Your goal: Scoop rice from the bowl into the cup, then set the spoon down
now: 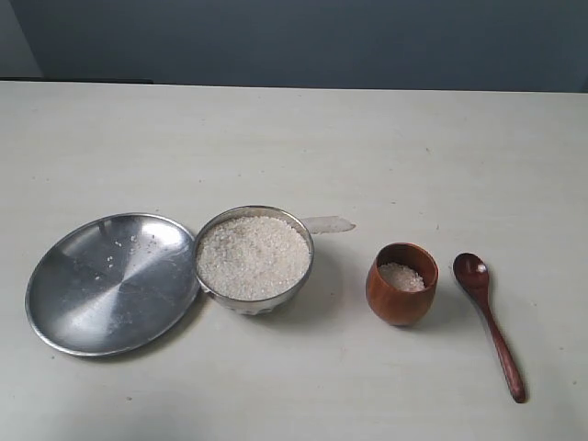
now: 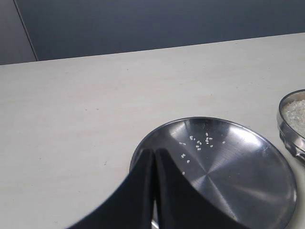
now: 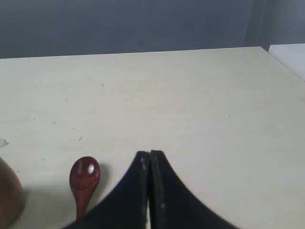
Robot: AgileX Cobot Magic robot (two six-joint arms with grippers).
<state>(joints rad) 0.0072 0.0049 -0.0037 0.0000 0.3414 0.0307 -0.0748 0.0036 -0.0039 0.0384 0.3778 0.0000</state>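
Note:
The steel bowl [image 1: 254,260], heaped with white rice [image 1: 253,255], stands mid-table. To its right is the brown wooden cup [image 1: 401,283] with some rice [image 1: 402,277] inside. The dark wooden spoon [image 1: 489,322] lies flat on the table right of the cup, head toward the far side. No arm shows in the exterior view. My left gripper [image 2: 155,151] is shut and empty above the flat plate's edge; the bowl's rim [image 2: 290,125] shows at that view's side. My right gripper [image 3: 150,154] is shut and empty, beside the spoon's head [image 3: 85,175] and the cup's side [image 3: 9,198].
A wide shallow steel plate [image 1: 112,281] with a few stray grains touches the bowl's left side. A small clear scrap [image 1: 329,223] lies just behind the bowl. The pale table [image 1: 294,147] runs back to a dark wall.

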